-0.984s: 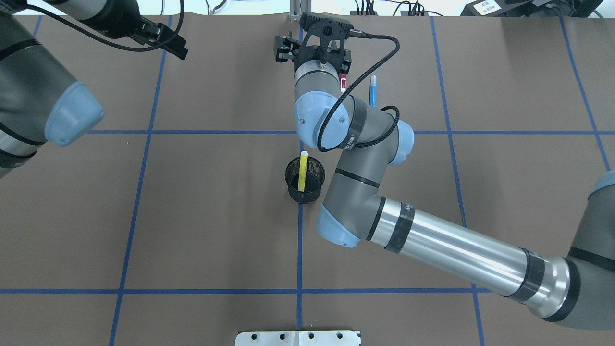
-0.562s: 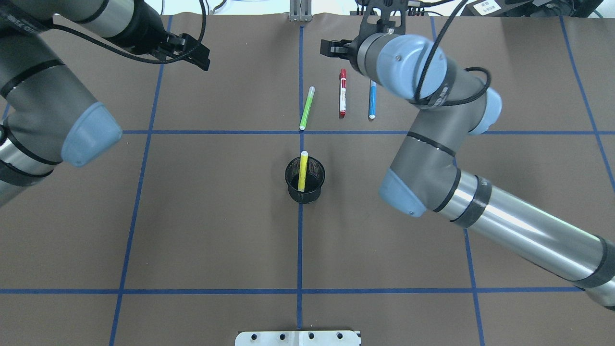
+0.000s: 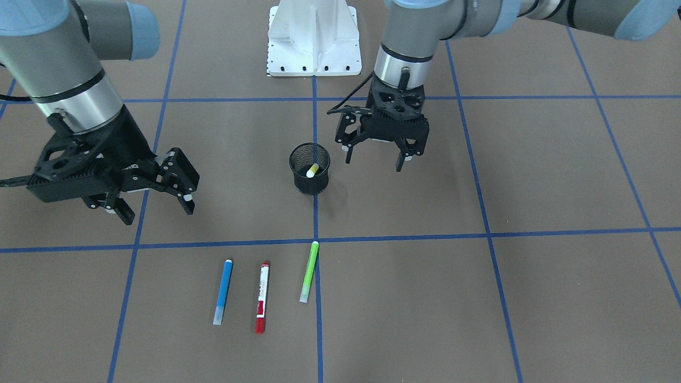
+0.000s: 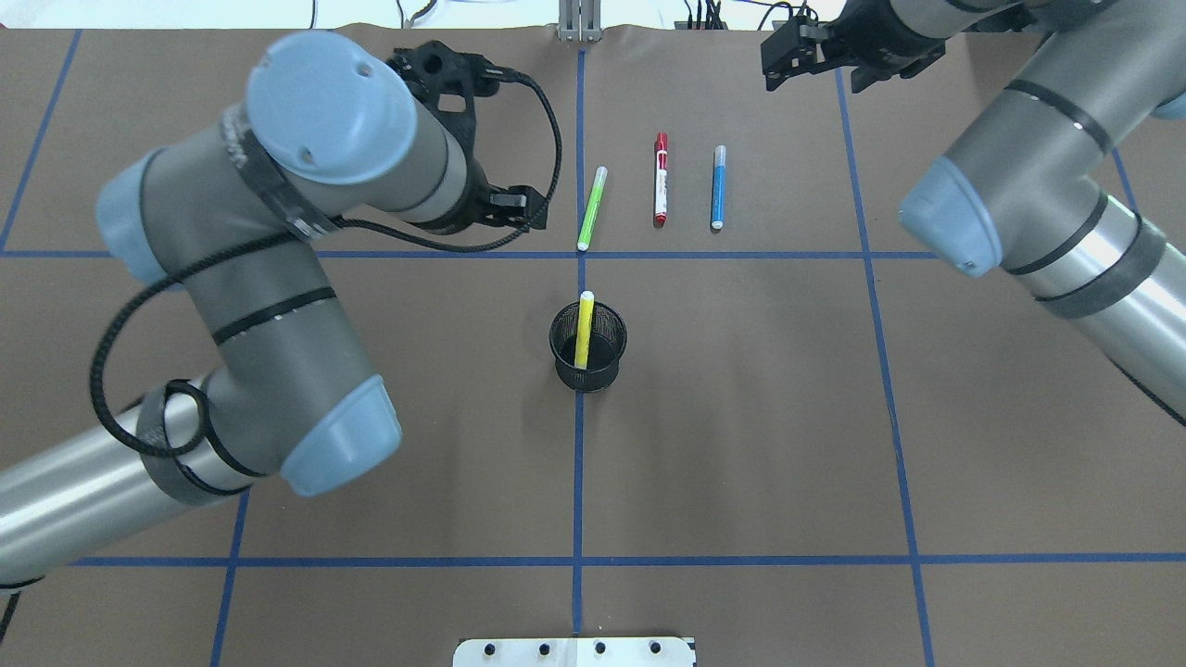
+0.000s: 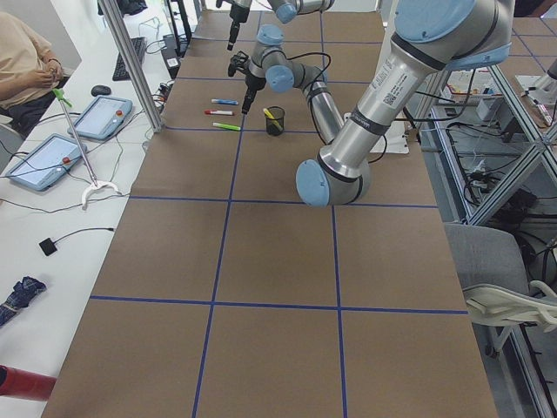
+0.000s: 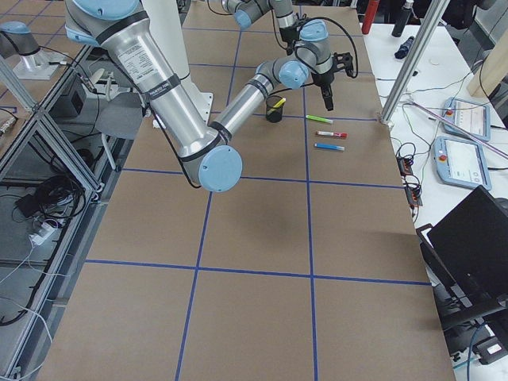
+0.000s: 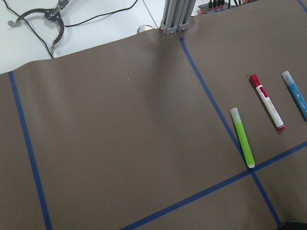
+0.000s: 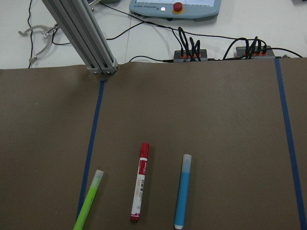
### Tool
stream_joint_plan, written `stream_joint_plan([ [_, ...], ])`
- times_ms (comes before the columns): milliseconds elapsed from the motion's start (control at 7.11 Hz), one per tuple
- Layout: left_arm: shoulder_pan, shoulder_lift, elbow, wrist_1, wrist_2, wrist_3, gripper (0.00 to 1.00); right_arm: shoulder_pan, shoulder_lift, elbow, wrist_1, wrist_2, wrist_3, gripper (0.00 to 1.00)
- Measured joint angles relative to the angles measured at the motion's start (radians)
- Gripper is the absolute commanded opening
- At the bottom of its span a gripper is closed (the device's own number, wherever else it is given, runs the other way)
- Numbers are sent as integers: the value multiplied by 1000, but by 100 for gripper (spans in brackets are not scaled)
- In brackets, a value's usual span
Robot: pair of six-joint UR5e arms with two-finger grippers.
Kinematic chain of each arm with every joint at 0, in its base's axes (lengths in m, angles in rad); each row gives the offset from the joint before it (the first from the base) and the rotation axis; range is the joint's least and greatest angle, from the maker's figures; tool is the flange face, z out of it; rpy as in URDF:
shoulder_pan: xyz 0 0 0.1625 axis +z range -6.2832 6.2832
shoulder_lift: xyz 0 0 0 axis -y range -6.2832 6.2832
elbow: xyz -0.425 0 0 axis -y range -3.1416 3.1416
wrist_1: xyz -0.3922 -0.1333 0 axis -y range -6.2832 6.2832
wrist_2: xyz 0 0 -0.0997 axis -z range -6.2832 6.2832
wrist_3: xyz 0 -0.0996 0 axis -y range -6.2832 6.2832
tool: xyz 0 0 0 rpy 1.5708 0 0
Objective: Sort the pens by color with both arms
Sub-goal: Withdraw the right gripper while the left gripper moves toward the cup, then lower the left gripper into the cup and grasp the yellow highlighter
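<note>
Three pens lie side by side on the brown table, just past a blue tape line: a green pen [image 4: 592,208], a white pen with red cap [image 4: 661,179] and a blue pen [image 4: 718,186]. The yellow pen [image 4: 584,331] leans inside the black mesh cup [image 4: 593,375] at the centre. My left gripper [image 3: 373,158] hangs open and empty above the table beside the cup, on the robot's side of the green pen [image 3: 309,272]. My right gripper [image 3: 157,210] is open and empty too, off to the side of the blue pen [image 3: 223,291].
Blue tape lines split the table into squares. The white pedestal base [image 3: 314,40] stands at the robot's edge and an aluminium post [image 4: 579,18] at the far edge. A person [image 5: 22,61] sits at the side table with tablets and cables.
My right arm has pulled back from over the pens to the far right corner. The left arm has swung in from the far left toward the centre. The pens and cup have not moved.
</note>
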State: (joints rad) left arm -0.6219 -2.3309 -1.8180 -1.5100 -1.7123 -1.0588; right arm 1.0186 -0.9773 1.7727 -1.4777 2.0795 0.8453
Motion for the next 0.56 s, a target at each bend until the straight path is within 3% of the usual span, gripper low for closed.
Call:
stream_joint_plan([
  [281, 105, -52, 25, 65, 118, -78, 99, 105, -67, -1, -24, 154, -202, 100],
  [422, 141, -92, 70, 92, 159, -92, 99, 130, -90, 0, -32, 187, -257, 100],
  [562, 155, -145, 136, 112, 173, -106, 92, 139, -101, 0, -35, 197, -279, 100],
])
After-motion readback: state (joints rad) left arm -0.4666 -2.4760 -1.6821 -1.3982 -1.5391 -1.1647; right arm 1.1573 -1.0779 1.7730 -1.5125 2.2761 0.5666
